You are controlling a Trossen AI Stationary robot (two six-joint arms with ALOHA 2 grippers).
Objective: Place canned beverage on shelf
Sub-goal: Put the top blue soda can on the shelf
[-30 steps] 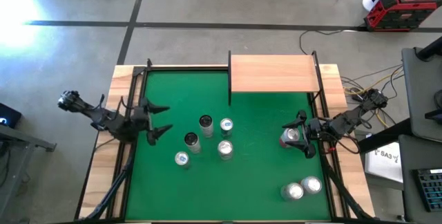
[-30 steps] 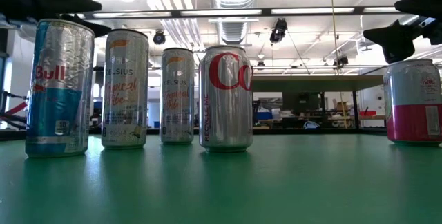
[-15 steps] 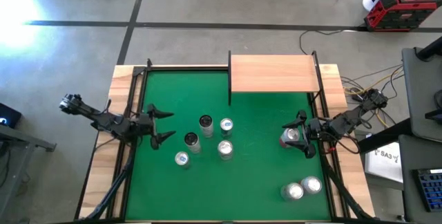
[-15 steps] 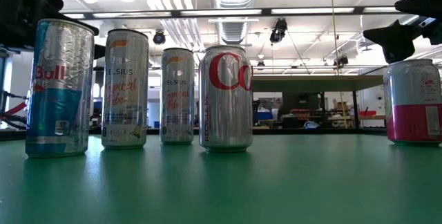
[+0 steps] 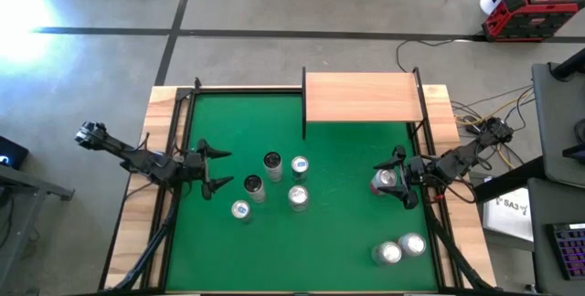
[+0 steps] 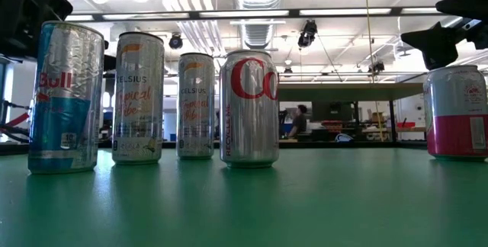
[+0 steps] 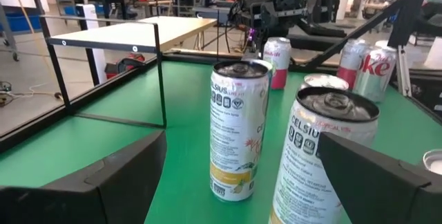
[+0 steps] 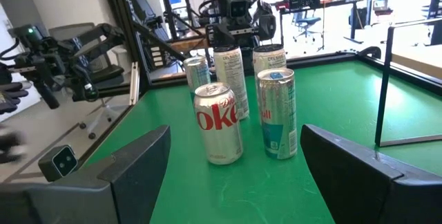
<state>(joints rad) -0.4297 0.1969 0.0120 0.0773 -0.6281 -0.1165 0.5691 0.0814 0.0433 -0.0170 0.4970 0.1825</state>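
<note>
The green felt counter [image 5: 338,241] carries a flat rectangular pale-wood shelf [image 5: 363,97] on thin black metal posts at its far edge, right of centre; the shelf top is bare. A group of five upright canned beverages stands near the counter centre: two tall slim silver-and-blue Red Bull cans [image 6: 65,97], two tall slim silver Celsius cans [image 6: 138,98] [image 6: 195,106], and a shorter silver Diet Coke can with red lettering [image 6: 248,107]. In the high view these five stand close together but apart from one another, left of the counter's midline. A sixth silver can with a pink lower band [image 6: 456,112] stands on the right side of the counter, below and in front of the shelf. Two further silver cans [image 5: 399,248] stand side by side near the right front corner. The left tool [image 5: 209,169] is positioned at the left side of the counter, just beside the group of five; its two dark fingers are spread wide and hold nothing. The right tool [image 5: 397,178] is positioned at the pink-banded can, with one finger on each side of it in the high view; its fingers are spread apart, and contact with the can cannot be determined.
</note>
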